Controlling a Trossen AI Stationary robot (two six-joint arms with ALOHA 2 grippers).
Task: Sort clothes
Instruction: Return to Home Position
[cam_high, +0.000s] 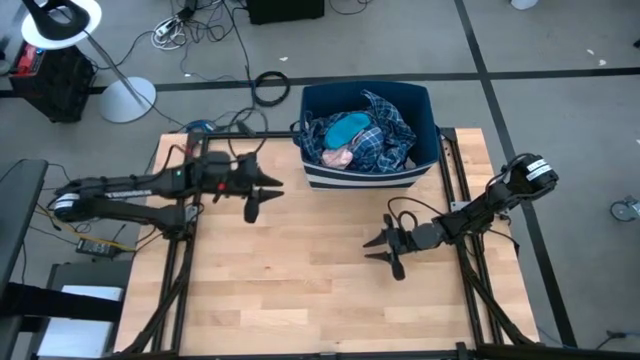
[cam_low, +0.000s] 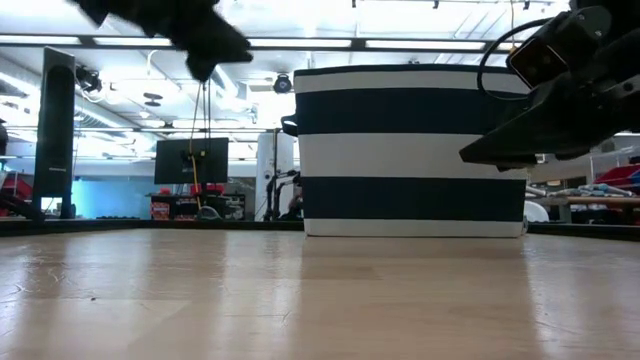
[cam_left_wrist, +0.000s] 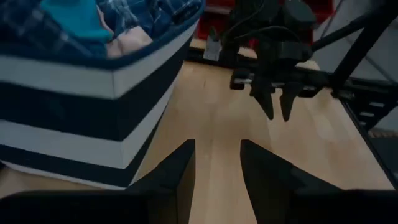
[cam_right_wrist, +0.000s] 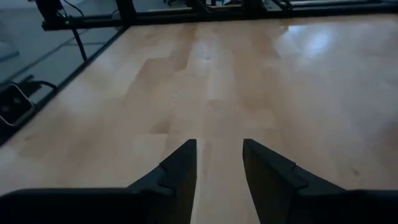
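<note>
The clothes (cam_high: 362, 140) lie heaped inside a blue-and-white striped bin (cam_high: 318, 176) at the table's far edge: a blue plaid shirt (cam_high: 390, 140), a teal piece (cam_high: 348, 129) and a pink piece (cam_high: 338, 157). The left wrist view shows them over the bin's rim (cam_left_wrist: 81, 25). My left gripper (cam_high: 262, 197) hangs open above the table, left of the bin, with nothing between its fingers (cam_left_wrist: 217, 165). My right gripper (cam_high: 384, 254) stands open low over the table's right half, nearer than the bin, holding nothing (cam_right_wrist: 219, 165).
Bare wooden tabletop (cam_high: 300, 290) spreads across the near half. Black frame rails (cam_high: 175, 280) run along the table's left and right sides. In the low view the bin (cam_low: 410, 150) stands at the table's far edge, with my right arm (cam_low: 545, 125) before its right side.
</note>
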